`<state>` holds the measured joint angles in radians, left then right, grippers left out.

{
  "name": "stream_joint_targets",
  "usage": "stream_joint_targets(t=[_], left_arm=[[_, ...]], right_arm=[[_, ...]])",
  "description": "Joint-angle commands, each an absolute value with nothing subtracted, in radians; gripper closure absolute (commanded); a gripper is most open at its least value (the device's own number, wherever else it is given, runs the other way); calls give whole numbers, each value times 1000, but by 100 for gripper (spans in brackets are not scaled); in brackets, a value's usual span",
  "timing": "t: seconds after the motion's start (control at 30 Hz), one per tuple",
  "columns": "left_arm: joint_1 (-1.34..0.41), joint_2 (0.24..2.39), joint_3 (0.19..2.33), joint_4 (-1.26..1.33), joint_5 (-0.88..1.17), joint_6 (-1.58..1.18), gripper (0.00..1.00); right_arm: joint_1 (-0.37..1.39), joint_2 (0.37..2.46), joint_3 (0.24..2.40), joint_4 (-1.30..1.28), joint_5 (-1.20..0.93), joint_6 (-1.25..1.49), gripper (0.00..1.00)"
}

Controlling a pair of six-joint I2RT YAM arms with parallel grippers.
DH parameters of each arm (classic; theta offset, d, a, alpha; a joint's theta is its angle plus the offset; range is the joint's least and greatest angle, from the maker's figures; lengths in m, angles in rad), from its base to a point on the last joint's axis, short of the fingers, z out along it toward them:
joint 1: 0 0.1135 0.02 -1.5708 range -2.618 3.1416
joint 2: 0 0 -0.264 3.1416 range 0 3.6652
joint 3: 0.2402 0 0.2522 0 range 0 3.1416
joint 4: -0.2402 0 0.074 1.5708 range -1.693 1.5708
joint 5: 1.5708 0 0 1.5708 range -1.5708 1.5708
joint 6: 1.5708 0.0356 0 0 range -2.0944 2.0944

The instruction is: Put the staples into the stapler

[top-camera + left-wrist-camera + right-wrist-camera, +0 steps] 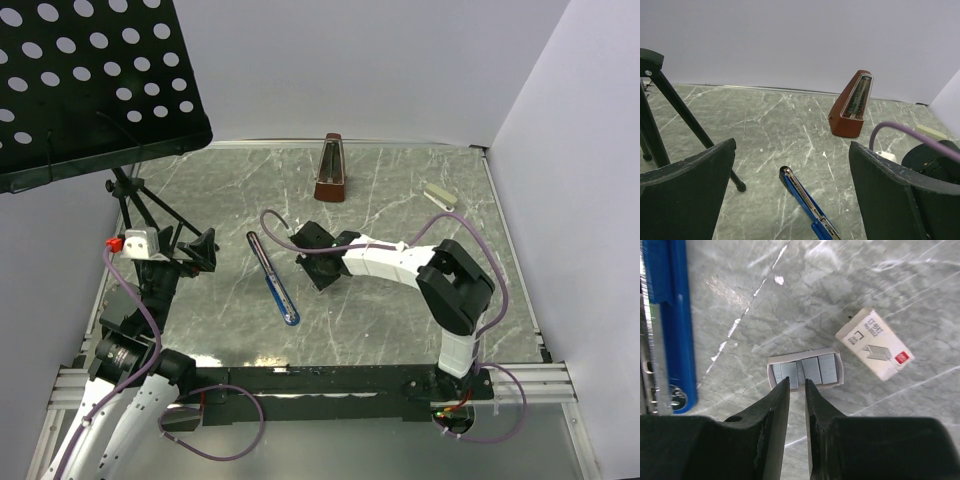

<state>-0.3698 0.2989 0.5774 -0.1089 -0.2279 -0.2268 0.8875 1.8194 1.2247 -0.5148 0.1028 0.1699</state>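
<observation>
The stapler (275,278) is blue and lies opened flat on the marble table, its metal channel facing up (807,200) (672,325). The staples (812,369) sit as grey strips in a small whitish tray, with the printed sleeve (875,343) lying to its right. My right gripper (797,381) hangs straight over the tray's near edge. Its jaws are a narrow gap apart, the tips straddling one strip, with nothing visibly clamped. In the top view this gripper (318,262) hides the staples. My left gripper (792,145) stands wide open left of the stapler (200,250) and holds nothing.
A brown metronome (331,170) (852,104) stands at the back. A black music stand (90,80) overhangs the left, with its tripod legs (680,115) beside my left gripper. A pale oblong thing (440,195) lies at the back right. White walls enclose the table.
</observation>
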Motion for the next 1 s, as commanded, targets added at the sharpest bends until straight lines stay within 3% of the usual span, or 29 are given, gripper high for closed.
stream_joint_targets(t=[0.0,0.47,0.97], left_arm=[[-373,304,578,-69,-212,-222,1],[-373,307,578,-66,-209,-222,1],[-373,311,577,-66,-206,-222,0]], right_arm=[[890,1839,1266,-538,77,152,73],[888,1859,1287,-537,60,144,67],[882,1917,1304,-529,57,141,69]])
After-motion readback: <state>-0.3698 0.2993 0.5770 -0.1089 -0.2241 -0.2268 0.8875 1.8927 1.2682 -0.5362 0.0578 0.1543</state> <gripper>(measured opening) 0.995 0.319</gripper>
